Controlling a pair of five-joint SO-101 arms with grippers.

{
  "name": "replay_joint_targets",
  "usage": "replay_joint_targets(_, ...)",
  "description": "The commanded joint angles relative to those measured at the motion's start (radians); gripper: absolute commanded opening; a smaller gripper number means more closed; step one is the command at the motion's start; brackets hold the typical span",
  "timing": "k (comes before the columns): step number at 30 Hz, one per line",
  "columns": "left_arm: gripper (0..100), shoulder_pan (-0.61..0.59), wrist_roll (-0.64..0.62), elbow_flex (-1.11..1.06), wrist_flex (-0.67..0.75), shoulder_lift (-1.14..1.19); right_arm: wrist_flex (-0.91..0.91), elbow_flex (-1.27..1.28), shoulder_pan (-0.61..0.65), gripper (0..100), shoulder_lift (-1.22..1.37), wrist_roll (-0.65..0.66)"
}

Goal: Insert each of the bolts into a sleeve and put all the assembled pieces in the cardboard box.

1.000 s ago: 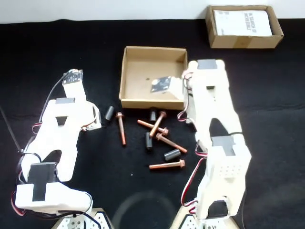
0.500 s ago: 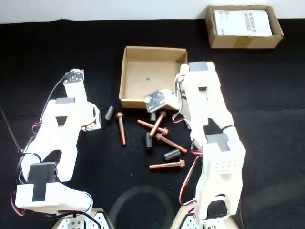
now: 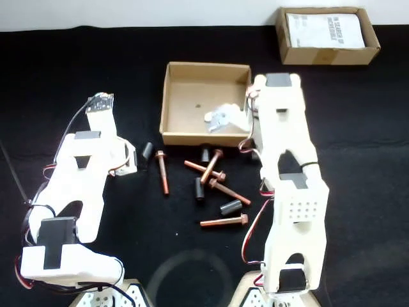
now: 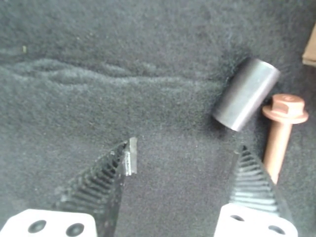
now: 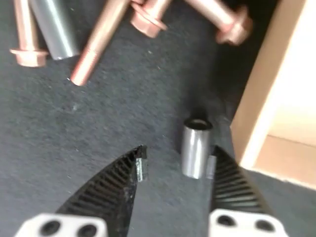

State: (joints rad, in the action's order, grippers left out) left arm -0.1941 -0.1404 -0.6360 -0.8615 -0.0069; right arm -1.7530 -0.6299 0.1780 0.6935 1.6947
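Five copper-coloured flanged bolts (image 3: 162,171) and four short dark grey cylindrical sleeves (image 3: 199,189) lie loose and unassembled on the black cloth-covered bench (image 3: 358,160), all just in front of the open brown cardboard box (image 3: 204,138). Four of the bolts lie in a loose cluster near the box's front wall, two of them crossing, with three sleeves among them. The fifth bolt lies apart toward the left arm, and the fourth sleeve (image 3: 147,151) is just beside its head.

The left hand (image 4: 185,157) hangs low over the cloth, its two toothed fingers spread wide with nothing between them. That fourth sleeve (image 4: 246,94) and the bolt's head (image 4: 285,107) lie just beyond its tips, close together.

The right hand (image 5: 176,162) is likewise open and grips nothing. One sleeve (image 5: 196,147) lies between its fingertips, close against one of them and just beside the box's outer wall (image 5: 269,94). Whether that finger touches the sleeve cannot be told.

One second cardboard box (image 3: 319,56), holding a white printed sheet (image 3: 326,29), sits at the bench's far corner on the right arm's side, well apart from the parts.
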Motion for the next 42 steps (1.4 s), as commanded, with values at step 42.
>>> replay_joint_targets(42, 32, 0.015, 0.006, 0.03, -0.002, -0.001, -0.001, -0.3, 0.008, 23.6, 0.364, -0.287)
